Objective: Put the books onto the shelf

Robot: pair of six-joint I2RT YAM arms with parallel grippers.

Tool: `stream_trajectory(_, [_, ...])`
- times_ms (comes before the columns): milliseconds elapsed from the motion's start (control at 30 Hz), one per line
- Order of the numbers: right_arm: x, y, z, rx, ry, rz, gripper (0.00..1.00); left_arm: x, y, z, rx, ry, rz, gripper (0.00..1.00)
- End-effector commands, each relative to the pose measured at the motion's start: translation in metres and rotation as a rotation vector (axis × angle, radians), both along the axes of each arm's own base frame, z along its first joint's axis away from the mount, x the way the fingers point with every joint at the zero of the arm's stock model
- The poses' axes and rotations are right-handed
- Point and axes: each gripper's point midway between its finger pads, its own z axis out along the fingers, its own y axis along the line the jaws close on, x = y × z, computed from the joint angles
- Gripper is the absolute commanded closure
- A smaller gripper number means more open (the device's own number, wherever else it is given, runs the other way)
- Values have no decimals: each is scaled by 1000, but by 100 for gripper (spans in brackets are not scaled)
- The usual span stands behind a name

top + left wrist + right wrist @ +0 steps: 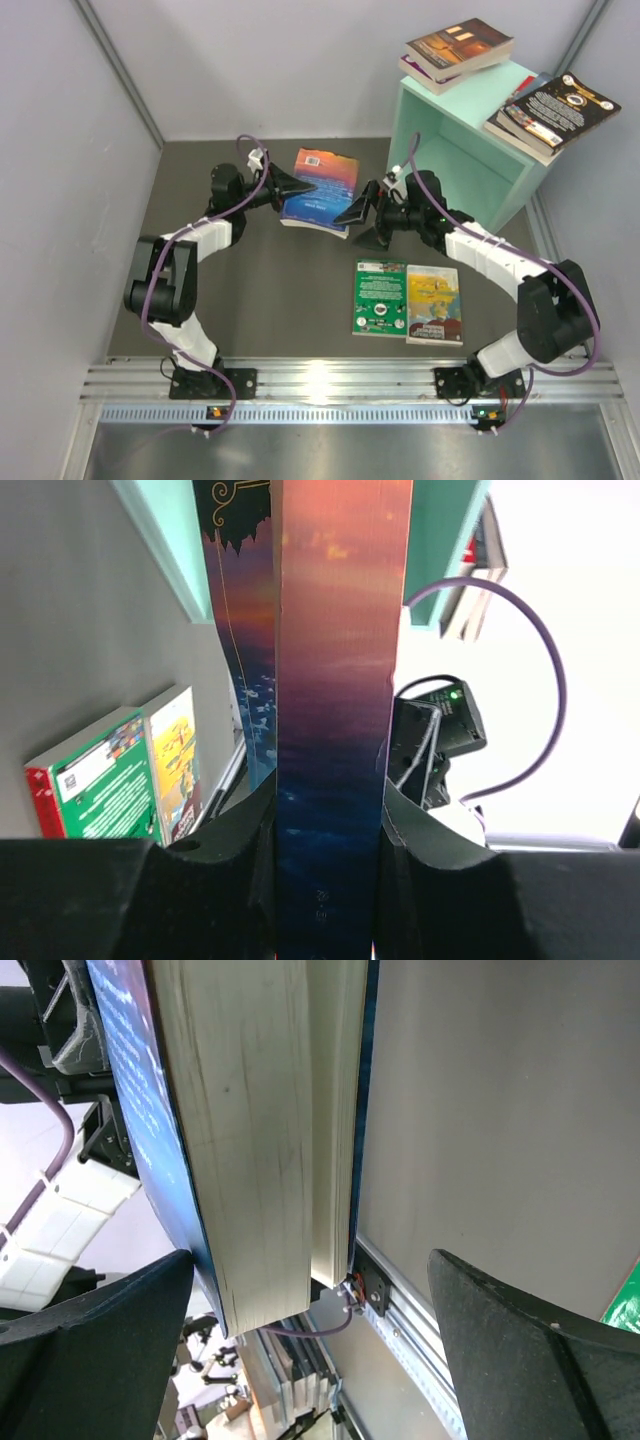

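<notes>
Left gripper (pixel 328 815) around glossy paperback (pixel 340 630)

A green book (pixel 379 297) and a yellow book (pixel 434 304) lie flat, side by side, on the dark grey table (pixel 270 290), with the mint-green shelf (pixel 470 160) standing at its far right corner.

left arm (pixel 208 238) & right arm (pixel 483 255) match: white ribbed mid links btwn black rounded joint housings, black base plates (pixel 212 382) w/ bolts. purple cable (pixel 487 580) loops along each arm. fingers (pixel 130 900) matte black, wedge-shaped. small green led (pixel 455 693) on right wrist.
</notes>
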Motion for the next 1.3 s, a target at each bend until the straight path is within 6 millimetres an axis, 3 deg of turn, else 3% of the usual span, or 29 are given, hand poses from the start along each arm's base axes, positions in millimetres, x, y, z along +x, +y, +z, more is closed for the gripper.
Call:
stream_trajectory(0, [13,7,24,50,-87,-7,0,-15,2,84,-99,-291,-51,100])
stream_trajectory(267, [20,14,50,166,-127,-26,1,-27,3,72,-98,-257,-43,100])
stream_trajectory(367, [24,17,60,212,-156,-35,29,-30,1,68,-100,-242,-43,100])
stream_trajectory(400, [25,18,65,231,-176,-36,53,-30,1,67,-99,-240,-42,100])
stream_trajectory(500, [24,21,65,235,-176,-36,84,-32,-5,62,-100,-228,-53,100])
stream_trajectory(600, [20,21,63,229,-176,-30,100,-35,-14,56,-91,-222,-69,100])
stream_trajectory(700, [15,18,54,213,-170,-35,100,-37,-27,43,-44,-208,-105,100])
stream_trajectory(733, [13,16,54,205,-171,-40,100,-37,-32,24,14,-165,-116,100])
stream_trajectory(767, [12,13,47,174,-171,-49,100,-38,-40,21,48,-166,-133,93])
stream_trajectory(800, [10,9,45,159,-173,-60,100,-36,-44,4,131,-202,-132,90])
stream_trajectory(833, [11,5,42,137,-184,-71,100,-42,-45,-24,219,-74,-147,81])
stream_trajectory(867, [12,0,35,108,-168,-99,100,-51,-52,-39,289,-43,-175,77])
stream_trajectory(933, [13,-12,31,99,-166,-133,100,-52,-58,-47,363,-89,-197,77])
stream_trajectory(1033, [12,-18,26,92,-163,-161,100,-65,-73,-51,328,-72,-250,80])
stream_trajectory(1133, [14,-25,24,80,-164,-211,100,-67,-79,-60,339,-59,-277,55])
stream_trajectory(1167, [15,-28,24,74,-171,-229,100,-65,-78,-61,350,-62,-271,41])
stream_trajectory(1200, [12,-33,21,54,-160,-249,100,-67,-77,-68,375,-60,-280,17])
stream_trajectory(1267, [16,-45,17,14,-165,-303,100,-66,-72,-76,427,-43,-274,10])
